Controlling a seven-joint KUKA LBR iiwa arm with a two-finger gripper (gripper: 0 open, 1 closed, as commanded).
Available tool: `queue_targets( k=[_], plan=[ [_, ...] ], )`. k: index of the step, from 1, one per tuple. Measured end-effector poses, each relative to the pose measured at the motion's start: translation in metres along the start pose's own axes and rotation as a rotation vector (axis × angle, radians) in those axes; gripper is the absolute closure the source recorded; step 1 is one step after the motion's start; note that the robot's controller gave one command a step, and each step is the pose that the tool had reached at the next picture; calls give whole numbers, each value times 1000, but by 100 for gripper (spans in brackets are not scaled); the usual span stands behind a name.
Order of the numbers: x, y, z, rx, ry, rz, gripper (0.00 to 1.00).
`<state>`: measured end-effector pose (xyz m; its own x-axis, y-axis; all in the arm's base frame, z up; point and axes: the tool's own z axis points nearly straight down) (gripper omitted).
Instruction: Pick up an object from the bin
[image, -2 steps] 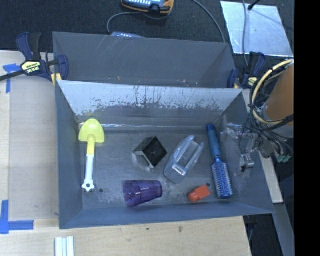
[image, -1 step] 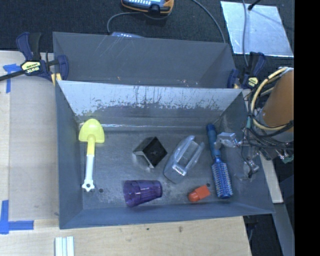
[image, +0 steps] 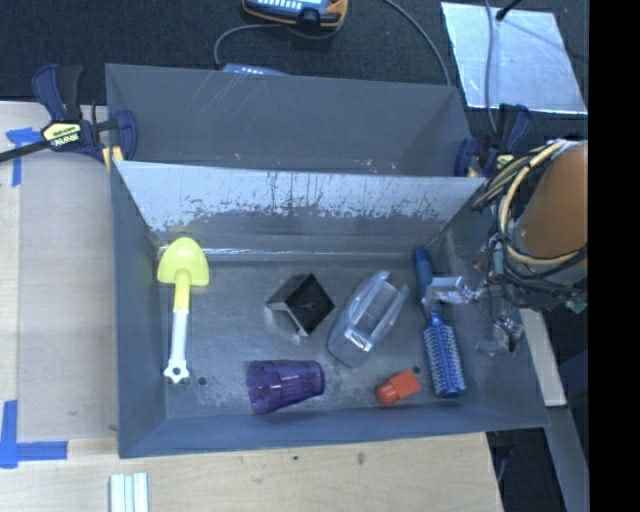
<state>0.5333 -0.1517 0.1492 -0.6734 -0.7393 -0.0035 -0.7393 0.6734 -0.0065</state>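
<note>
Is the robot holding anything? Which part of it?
I can't tell. The gripper is right by the blue brush, near where its handle meets the bristles, but I can't see whether it grips it.

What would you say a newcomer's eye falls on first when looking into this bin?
The yellow shovel with its white handle stands out at the left of the bin, and a purple cup lies on its side by the wall at the view's lower edge. At the right, the gripper hangs at a blue brush.
</note>
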Motion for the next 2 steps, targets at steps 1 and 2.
queue_targets(
  k=[1,2],
  plan=[
    [-11,7,49,-6,-6,-366,0],
    [-26,-5,79,-11,-17,-557,100]
  ],
)
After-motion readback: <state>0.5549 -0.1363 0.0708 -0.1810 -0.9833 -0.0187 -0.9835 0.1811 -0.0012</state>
